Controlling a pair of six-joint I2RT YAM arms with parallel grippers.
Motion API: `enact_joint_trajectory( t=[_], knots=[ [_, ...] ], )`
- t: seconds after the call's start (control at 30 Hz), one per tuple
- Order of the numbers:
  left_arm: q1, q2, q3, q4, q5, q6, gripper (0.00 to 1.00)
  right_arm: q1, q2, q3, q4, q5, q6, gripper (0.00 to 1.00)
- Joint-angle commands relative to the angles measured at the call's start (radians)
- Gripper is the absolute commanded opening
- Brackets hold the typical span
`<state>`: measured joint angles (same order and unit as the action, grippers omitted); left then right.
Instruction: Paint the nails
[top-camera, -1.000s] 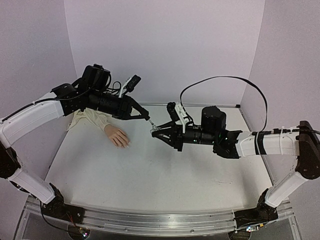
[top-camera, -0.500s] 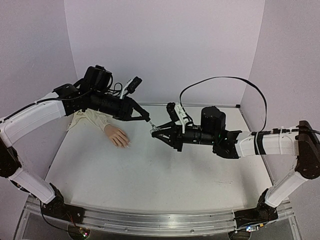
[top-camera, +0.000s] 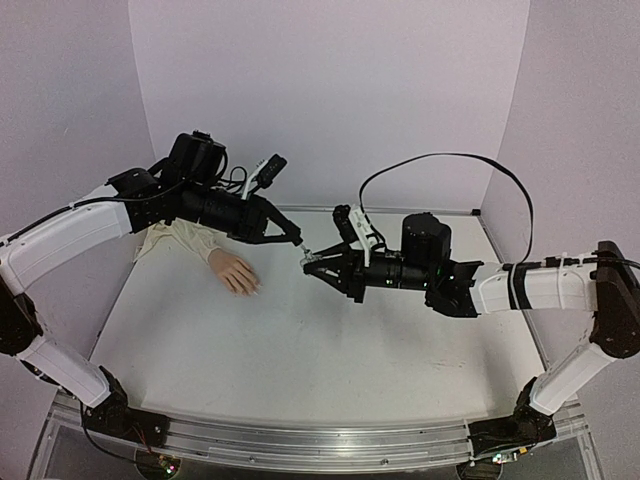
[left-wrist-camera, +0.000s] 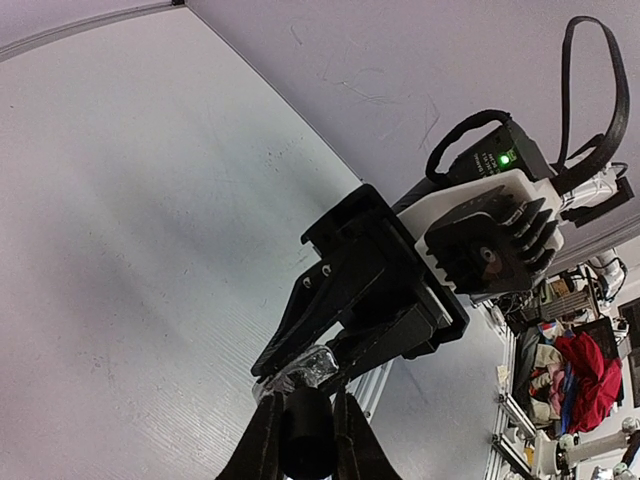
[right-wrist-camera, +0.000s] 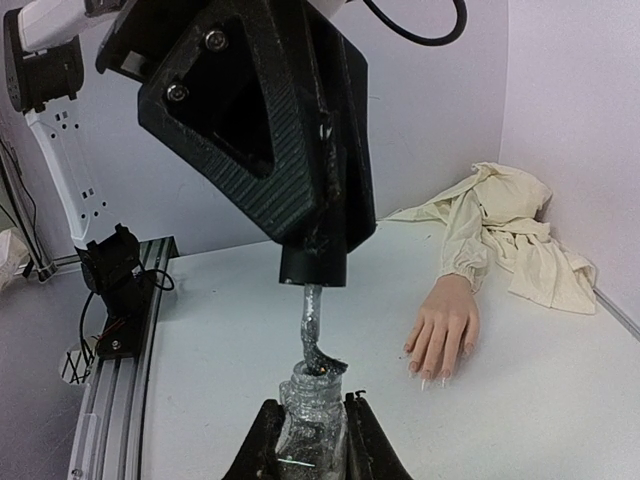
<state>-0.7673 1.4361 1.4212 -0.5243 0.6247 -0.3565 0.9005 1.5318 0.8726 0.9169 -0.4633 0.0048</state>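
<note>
The mannequin hand lies palm down on the table at the left, with its cream sleeve behind it. Its nails show as tiny tips in the right wrist view. My right gripper is shut on a glittery polish bottle, held in the air mid-table. My left gripper is shut on the black brush cap. The brush hangs from the cap with its tip at the bottle's mouth. In the left wrist view the cap sits between my fingers just short of the bottle.
Lilac walls enclose the white table at the back and sides. The aluminium rail with both arm bases runs along the near edge. The mannequin hand lies left of both grippers.
The left gripper with the brush cap has shifted slightly down and right toward the bottle. The right gripper and the mannequin hand have stayed put.
</note>
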Motion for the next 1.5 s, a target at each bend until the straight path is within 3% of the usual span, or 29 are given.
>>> enact_joint_trajectory(
  t=[0.0, 0.8, 1.47],
  knots=[
    [-0.009, -0.025, 0.056, 0.021, -0.016, 0.026, 0.0, 0.007, -0.005, 0.041, 0.082, -0.005, 0.004, 0.0],
    [-0.028, 0.016, 0.07, -0.02, -0.033, 0.045, 0.0, 0.007, -0.01, 0.049, 0.082, -0.009, 0.003, 0.0],
    [-0.065, 0.038, 0.112, -0.119, -0.158, 0.091, 0.0, 0.009, 0.011, 0.09, 0.073, 0.016, -0.026, 0.0]
  ],
)
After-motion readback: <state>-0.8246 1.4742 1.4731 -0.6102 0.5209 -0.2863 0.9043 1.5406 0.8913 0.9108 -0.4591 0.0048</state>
